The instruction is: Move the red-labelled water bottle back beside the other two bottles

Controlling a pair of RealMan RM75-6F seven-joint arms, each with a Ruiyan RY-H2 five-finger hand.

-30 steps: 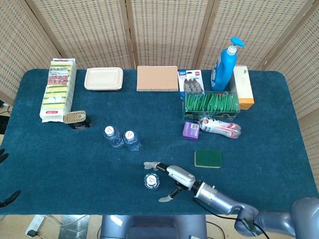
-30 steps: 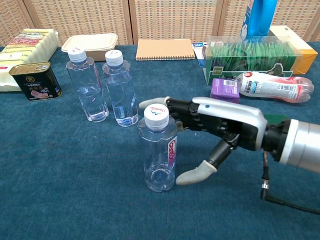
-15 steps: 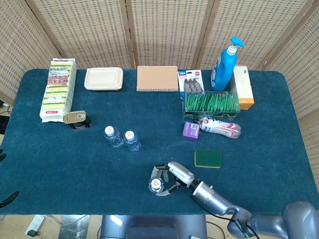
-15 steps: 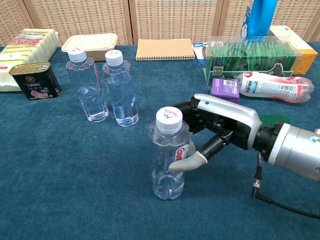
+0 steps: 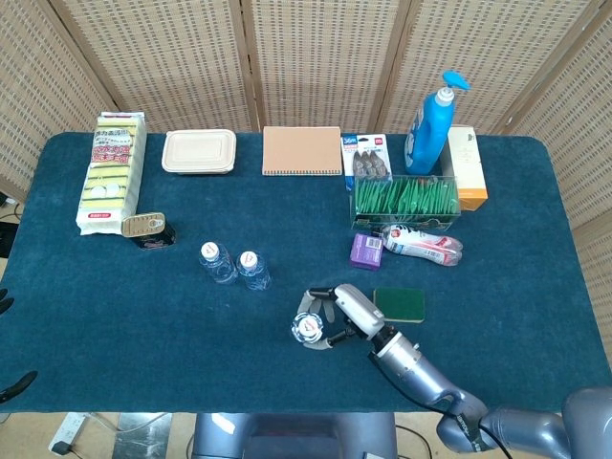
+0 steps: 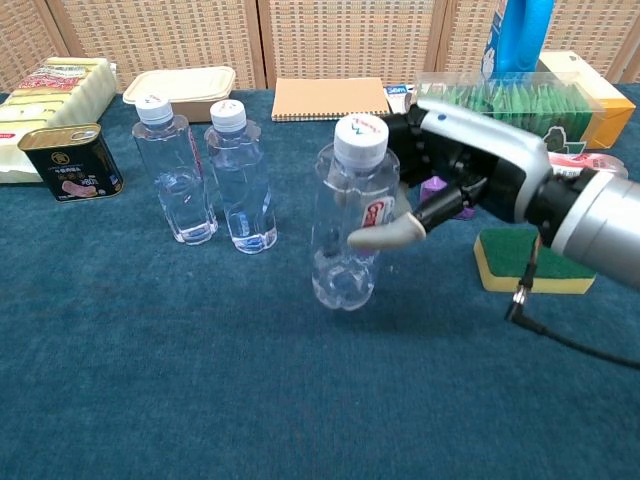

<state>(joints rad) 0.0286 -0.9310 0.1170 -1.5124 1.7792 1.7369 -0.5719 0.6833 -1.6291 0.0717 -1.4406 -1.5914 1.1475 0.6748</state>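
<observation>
My right hand grips the red-labelled water bottle, a clear bottle with a white cap, and holds it lifted above the blue cloth, tilted slightly. The other two clear bottles stand upright side by side to its left, also seen from above as the pair of bottles. A gap separates the held bottle from them. My left hand shows only as dark fingertips at the table's left edge, away from everything.
A green-and-yellow sponge lies right of my hand. Behind it are a purple box, a lying red-and-white bottle and a box of green packets. A tin can, notebook and food container sit further back.
My right hand closed around the red-labelled bottle, lifted it off the cloth and carried it back and up.
</observation>
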